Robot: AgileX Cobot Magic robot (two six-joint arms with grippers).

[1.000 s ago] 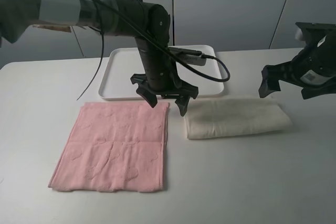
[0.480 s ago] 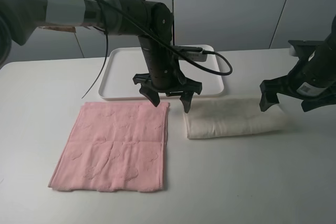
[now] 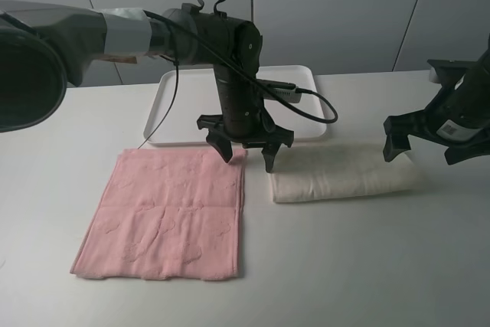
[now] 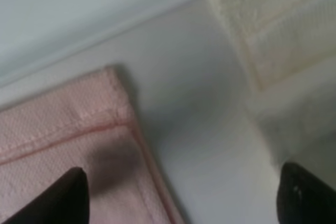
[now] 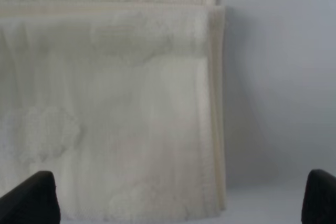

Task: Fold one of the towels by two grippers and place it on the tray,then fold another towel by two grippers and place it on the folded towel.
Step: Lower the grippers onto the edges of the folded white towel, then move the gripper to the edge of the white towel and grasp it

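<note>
Judging from how things lie, the first fold seems done: the cream towel (image 3: 344,175) lies doubled on the table (image 3: 367,266), not yet on the tray (image 3: 170,116), which holds nothing. The pink towel (image 3: 164,216) lies flat and unfolded, so the lift to the tray and the whole second half remain.

The left pincer (image 3: 247,158) hangs released, jaws wide, holding nothing. One finger is over the pink towel's corner and the other over the cream towel's near end, with a bare strip of table directly below. The tray's rim runs just behind it.

The right pincer (image 3: 419,151) is also released and empty, above the other end of the cream towel, where the stacked hems show. On its outer side the table is bare, and in front of both pincers there is free room.
</note>
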